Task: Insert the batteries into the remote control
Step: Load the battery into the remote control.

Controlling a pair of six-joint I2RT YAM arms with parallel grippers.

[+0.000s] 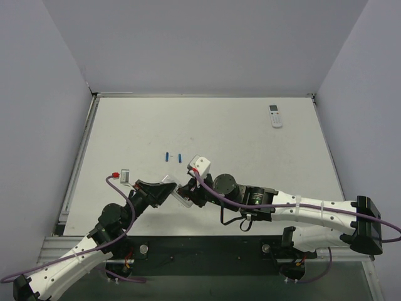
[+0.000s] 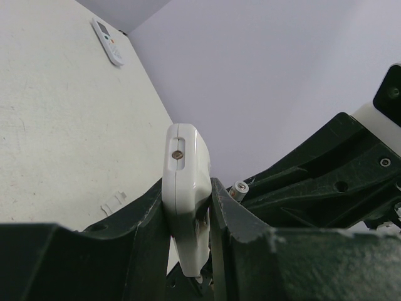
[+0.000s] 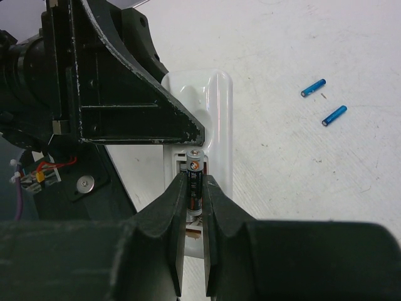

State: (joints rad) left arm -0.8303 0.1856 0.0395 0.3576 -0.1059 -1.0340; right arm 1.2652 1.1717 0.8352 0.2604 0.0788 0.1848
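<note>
The white surface [image 1: 250,175] has two blue batteries [image 1: 167,155] lying side by side near the middle, a little apart, and a white remote [image 1: 275,116] far off by the back right corner.

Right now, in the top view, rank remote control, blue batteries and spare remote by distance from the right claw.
1. The remote control: at the right claw, which pinches a dark battery there.
2. The blue batteries: just beyond, slightly left.
3. The spare remote: far right corner.
</note>
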